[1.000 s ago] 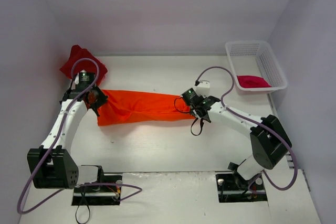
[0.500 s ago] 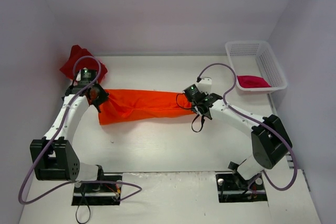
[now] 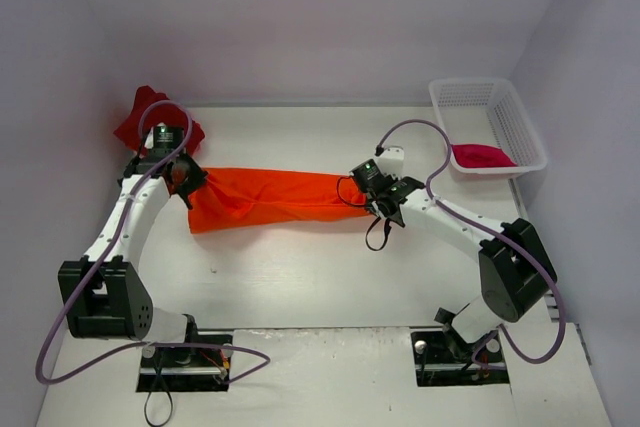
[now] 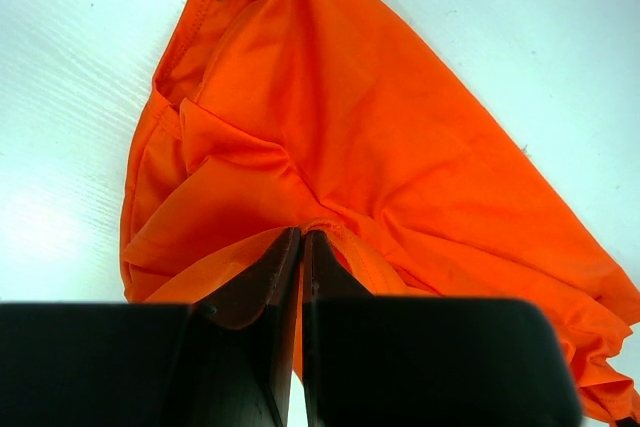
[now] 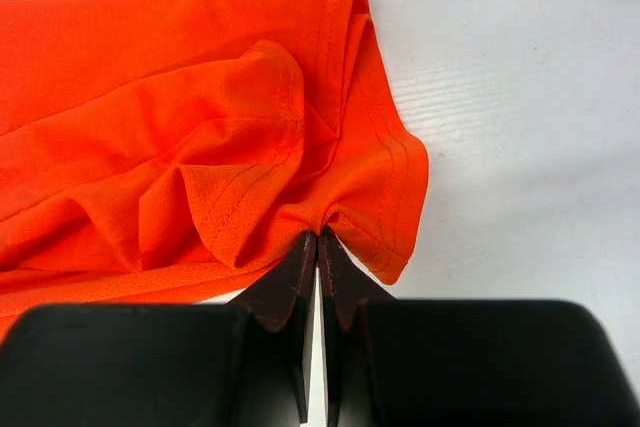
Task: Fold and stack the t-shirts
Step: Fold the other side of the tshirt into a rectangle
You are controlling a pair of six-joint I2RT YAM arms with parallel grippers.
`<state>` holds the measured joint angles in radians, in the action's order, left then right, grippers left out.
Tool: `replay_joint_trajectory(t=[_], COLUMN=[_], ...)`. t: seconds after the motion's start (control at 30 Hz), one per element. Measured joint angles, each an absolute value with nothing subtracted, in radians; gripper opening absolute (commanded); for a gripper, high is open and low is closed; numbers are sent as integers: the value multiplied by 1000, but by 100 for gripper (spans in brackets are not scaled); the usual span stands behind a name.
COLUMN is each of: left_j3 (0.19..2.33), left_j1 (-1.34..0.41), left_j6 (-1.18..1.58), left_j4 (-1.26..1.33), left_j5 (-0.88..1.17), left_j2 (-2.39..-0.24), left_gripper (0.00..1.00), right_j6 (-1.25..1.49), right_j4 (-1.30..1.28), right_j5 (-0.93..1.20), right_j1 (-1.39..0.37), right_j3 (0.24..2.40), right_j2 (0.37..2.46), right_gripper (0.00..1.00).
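- Since a second ago, both arms have carried the bright orange cloth t-shirt (image 3: 270,199) slightly farther back across the white table (image 3: 300,272).
- I see the left gripper (image 3: 187,183) and right gripper (image 3: 361,201) pinched tight on its opposite ends, the cloth stretched between them.

orange t-shirt (image 5: 150,127): matt knit cloth | table (image 5: 520,67): smooth white
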<state>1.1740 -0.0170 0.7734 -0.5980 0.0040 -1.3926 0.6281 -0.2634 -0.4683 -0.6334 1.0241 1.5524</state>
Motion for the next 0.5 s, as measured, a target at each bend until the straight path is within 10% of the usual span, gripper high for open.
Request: replay_joint_trajectory(t=[0.5], left_j3=[1223], left_j1=[17], left_j6=[773], left_j4=[-596], left_j5=[7], left_j2=[-1431], left_gripper=[0], right_j6=[605], right_j4=[-249], right_j5=[-463], right_j1=[-620], right_j3=[1073], right_j2=[1553], right_gripper=[0])
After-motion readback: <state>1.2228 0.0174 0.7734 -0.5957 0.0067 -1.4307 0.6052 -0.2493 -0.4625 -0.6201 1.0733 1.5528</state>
